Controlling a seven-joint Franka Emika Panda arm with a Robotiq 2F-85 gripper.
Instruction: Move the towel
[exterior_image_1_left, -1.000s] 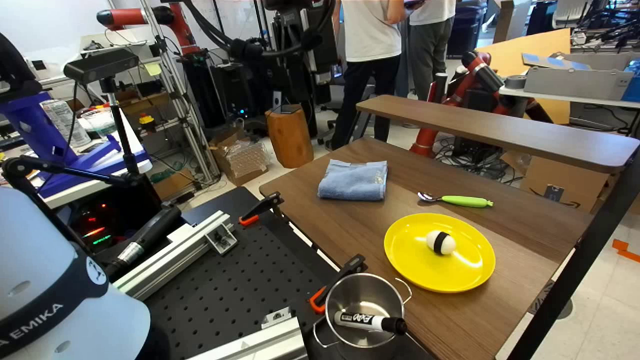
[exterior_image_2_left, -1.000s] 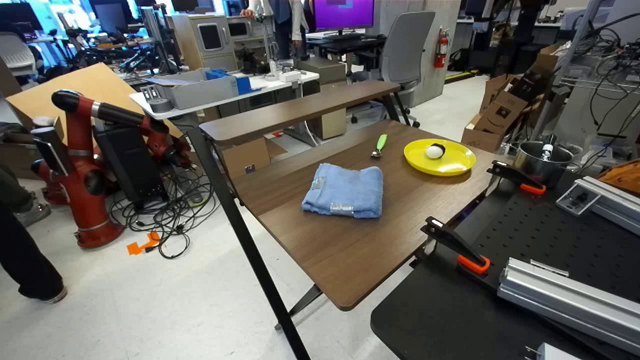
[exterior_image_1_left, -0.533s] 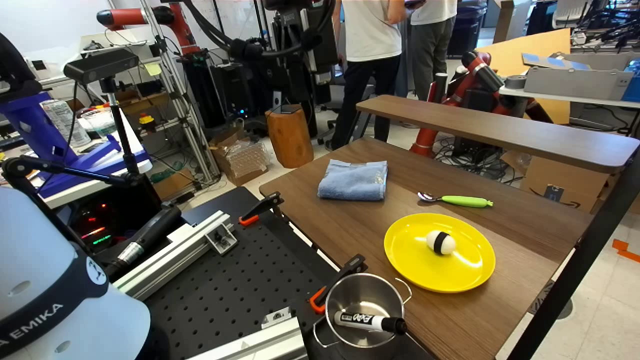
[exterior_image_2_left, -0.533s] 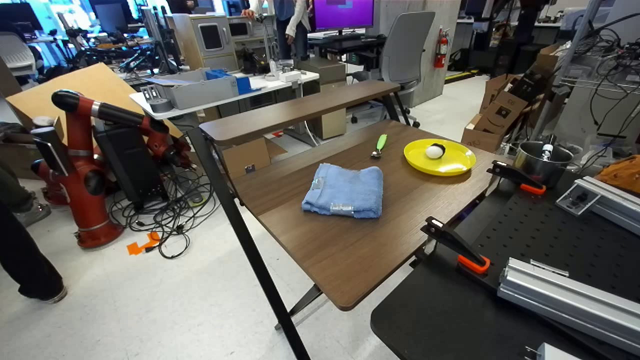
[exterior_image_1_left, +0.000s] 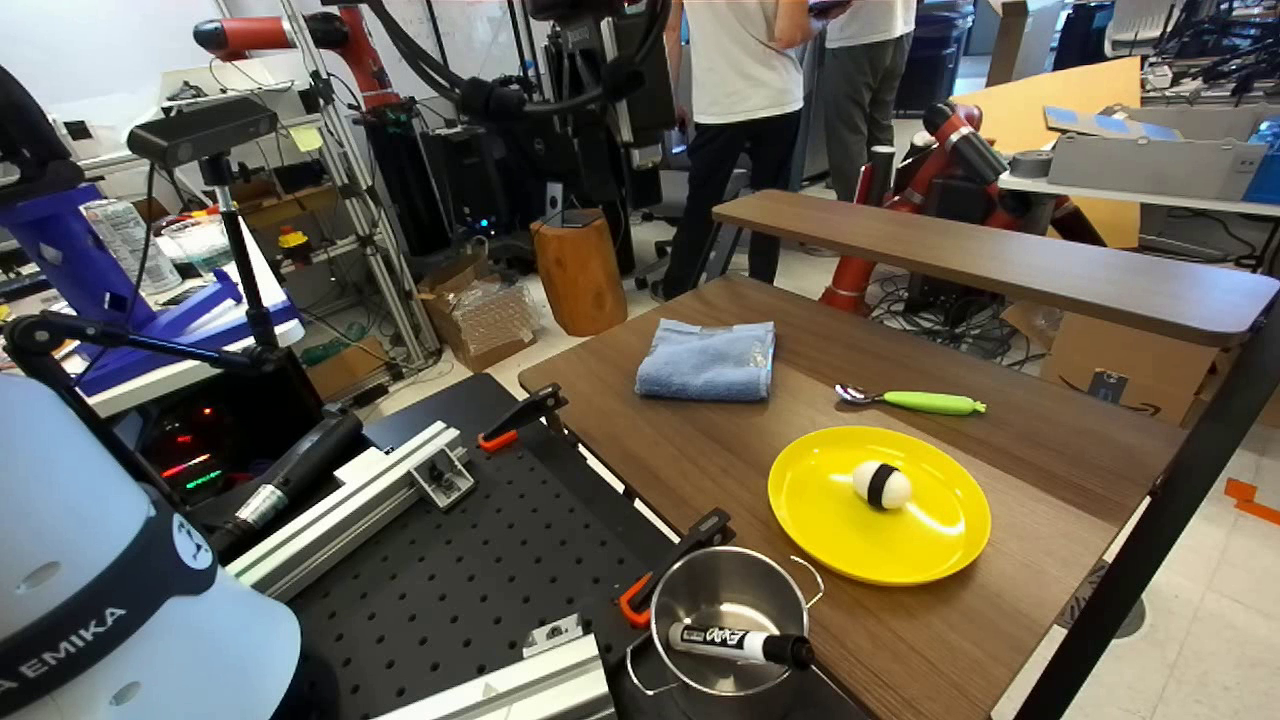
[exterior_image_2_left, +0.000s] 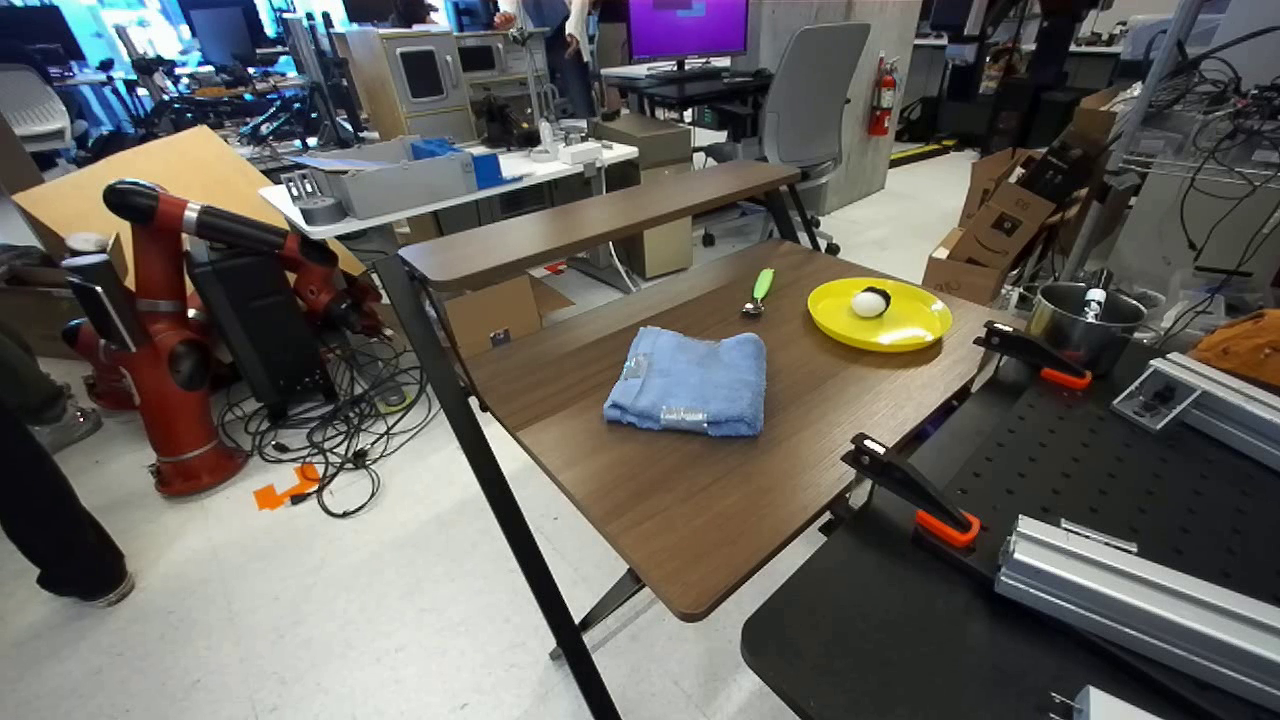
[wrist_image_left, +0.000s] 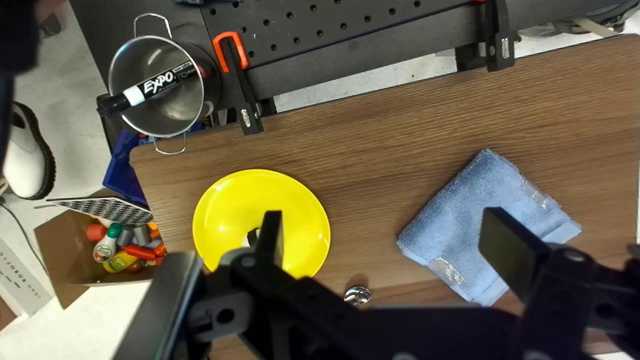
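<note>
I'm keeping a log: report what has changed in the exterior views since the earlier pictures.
A background person shifted leftward in an exterior view; nothing was visibly grasped or released. The towel, yellow plate, egg-like thing, spoon, pot and marker stayed put. The open gripper stayed as it was.

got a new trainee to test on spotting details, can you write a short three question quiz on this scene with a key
1. True or false: the towel lies apart from the yellow plate.
2. The handle of the utensil is: (a) red (b) green (c) black.
3. What sticks out over the rim of the steel pot?

Key: 1. True. 2. b. 3. A marker with a black cap.
</note>
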